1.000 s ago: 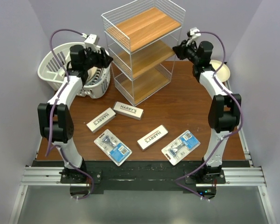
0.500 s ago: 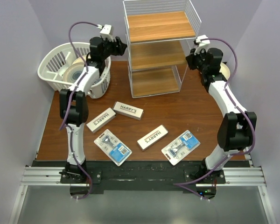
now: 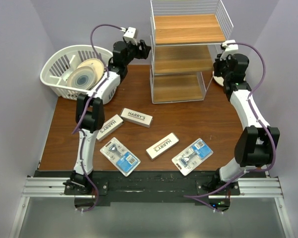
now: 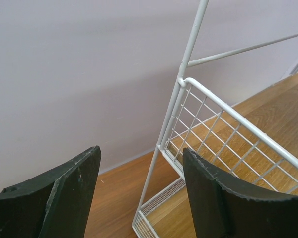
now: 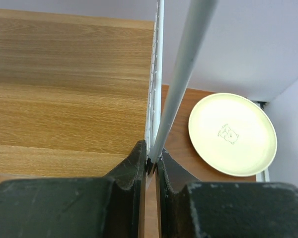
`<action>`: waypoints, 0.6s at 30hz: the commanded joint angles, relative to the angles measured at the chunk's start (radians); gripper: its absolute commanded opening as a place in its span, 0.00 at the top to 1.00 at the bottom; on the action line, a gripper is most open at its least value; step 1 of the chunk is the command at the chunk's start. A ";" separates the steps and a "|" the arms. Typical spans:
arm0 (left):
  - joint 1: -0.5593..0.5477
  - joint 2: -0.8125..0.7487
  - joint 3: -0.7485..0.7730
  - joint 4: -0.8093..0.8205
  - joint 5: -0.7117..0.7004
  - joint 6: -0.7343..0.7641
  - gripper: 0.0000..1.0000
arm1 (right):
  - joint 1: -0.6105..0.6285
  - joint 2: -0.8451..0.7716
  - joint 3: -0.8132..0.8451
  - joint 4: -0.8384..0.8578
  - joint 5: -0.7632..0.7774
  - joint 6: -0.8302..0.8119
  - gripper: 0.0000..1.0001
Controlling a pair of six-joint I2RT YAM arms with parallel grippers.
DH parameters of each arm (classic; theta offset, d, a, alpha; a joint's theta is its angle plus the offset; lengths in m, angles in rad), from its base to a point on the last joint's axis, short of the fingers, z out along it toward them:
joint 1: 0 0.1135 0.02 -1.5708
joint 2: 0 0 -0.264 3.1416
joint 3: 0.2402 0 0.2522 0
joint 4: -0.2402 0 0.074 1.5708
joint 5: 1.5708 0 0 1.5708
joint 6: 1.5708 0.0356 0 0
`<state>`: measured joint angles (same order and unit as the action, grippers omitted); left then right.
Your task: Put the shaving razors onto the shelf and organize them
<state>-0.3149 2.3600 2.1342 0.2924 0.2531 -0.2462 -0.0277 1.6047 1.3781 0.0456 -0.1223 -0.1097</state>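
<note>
On the brown table [image 3: 208, 119], the shaving razors [image 3: 136, 117] lie unshelved near the arms. The right gripper [image 5: 151, 159] pinches a post of the shelf [image 3: 188, 29] at the far edge. The left gripper [image 4: 141, 161] gapes empty beside it. Likely next: release the shelf and pull the hands back.

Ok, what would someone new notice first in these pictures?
The tall wire shelf at the back of the table, with both arms stretched up to it: the right hand is shut on a post, the left hand open at the other side. Five razor packs lie scattered on the table near the arm bases, none on the shelf.
</note>
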 commanded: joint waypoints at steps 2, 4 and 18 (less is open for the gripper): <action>-0.095 -0.001 0.044 0.008 0.031 -0.013 0.19 | 0.031 -0.101 0.015 0.108 -0.060 -0.058 0.95; -0.084 -0.057 0.015 -0.053 -0.085 -0.078 0.12 | 0.031 -0.112 0.028 0.094 -0.063 -0.032 0.70; 0.157 -0.760 -0.716 -0.160 0.193 -0.204 0.06 | 0.031 -0.558 -0.247 -0.411 -0.224 -0.160 0.25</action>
<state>-0.1482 1.7802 1.5486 0.1406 0.2302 -0.5114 0.0032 1.1458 1.2179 -0.0658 -0.1543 -0.1112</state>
